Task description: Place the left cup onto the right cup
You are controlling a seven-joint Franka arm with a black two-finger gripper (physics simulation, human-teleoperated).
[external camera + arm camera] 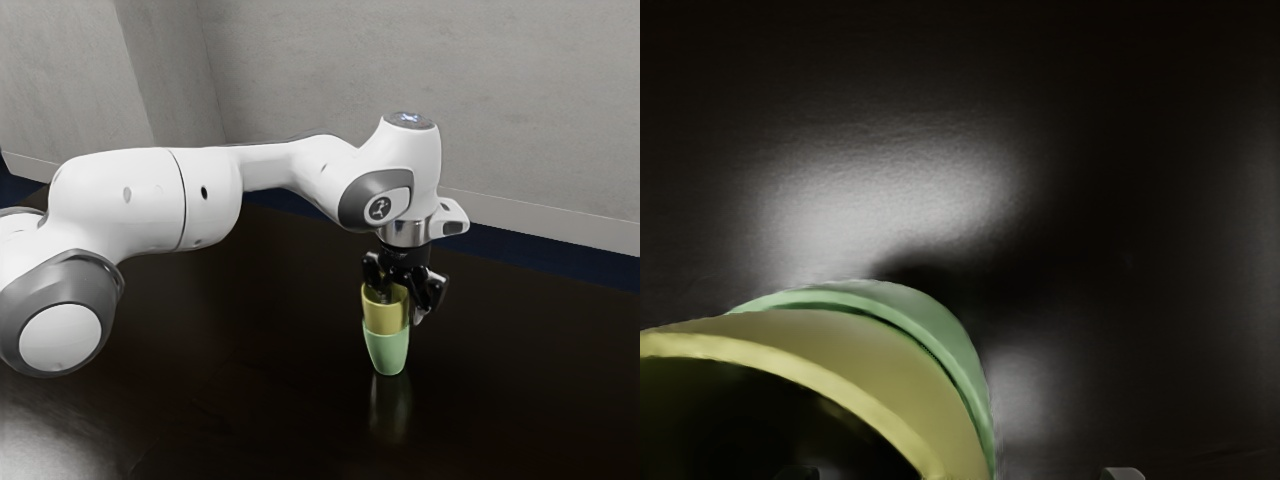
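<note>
An olive-yellow cup (pixel 384 312) sits upright, nested inside a light green cup (pixel 387 350) that stands on the dark table (pixel 250 400). My gripper (pixel 406 300) hangs straight down over the pair and straddles the yellow cup's rim on the exterior view's right. One finger dips inside the cup, the other finger (pixel 428 298) stands outside it. The fingers are spread apart, so the gripper is open. Just under my hand in the wrist view are the yellow cup (pixel 840 370) and the green cup's rim (pixel 955 350) around it.
The dark table stretches around the cups with nothing else on it. A grey wall with a white baseboard (pixel 560 215) runs behind. The arm (pixel 200 200) reaches in from the exterior view's left.
</note>
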